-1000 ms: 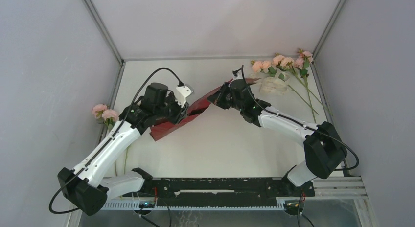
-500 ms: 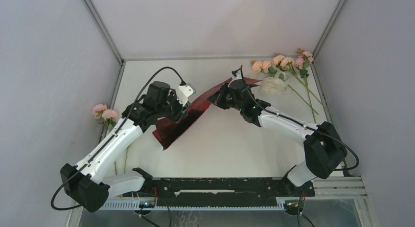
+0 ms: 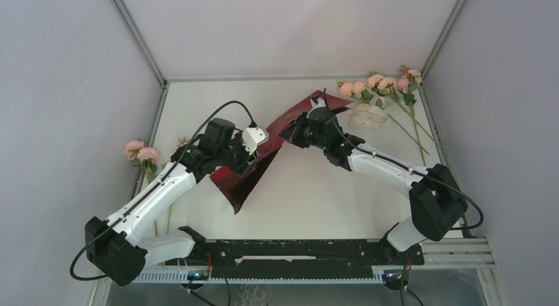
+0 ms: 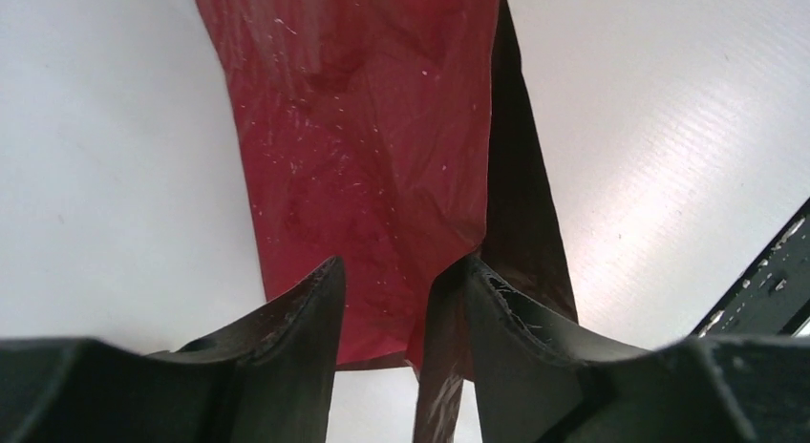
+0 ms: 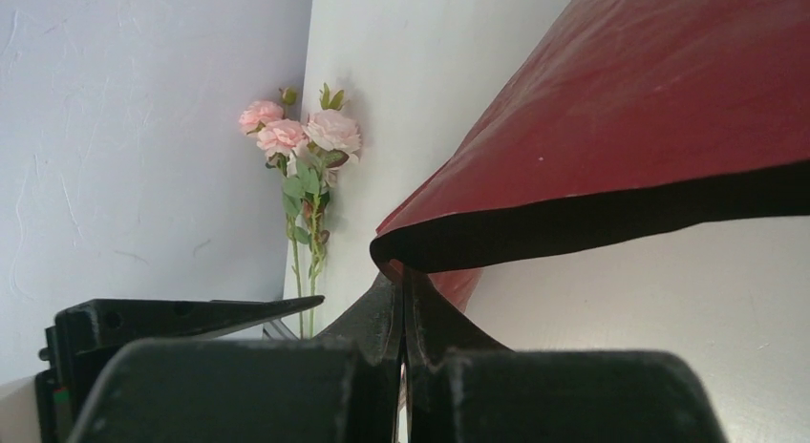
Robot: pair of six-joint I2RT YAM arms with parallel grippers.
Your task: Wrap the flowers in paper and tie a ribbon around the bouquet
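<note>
Right gripper (image 5: 403, 305) clamped on the paper (image 5: 669, 99) edge so I can keep the sheet off the bench (image 3: 329, 194), left gripper (image 4: 401, 266) spread around its hanging end, probably not pinching, flowers (image 3: 379, 85) parked far right.

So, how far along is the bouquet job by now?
Nothing is finished yet. In hand: the paper is held up, right gripper shut on one edge, left gripper open around its other end. Left to do: the flowers lie unwrapped, most by the far right corner, and the ribbon lies untied beside them.
</note>
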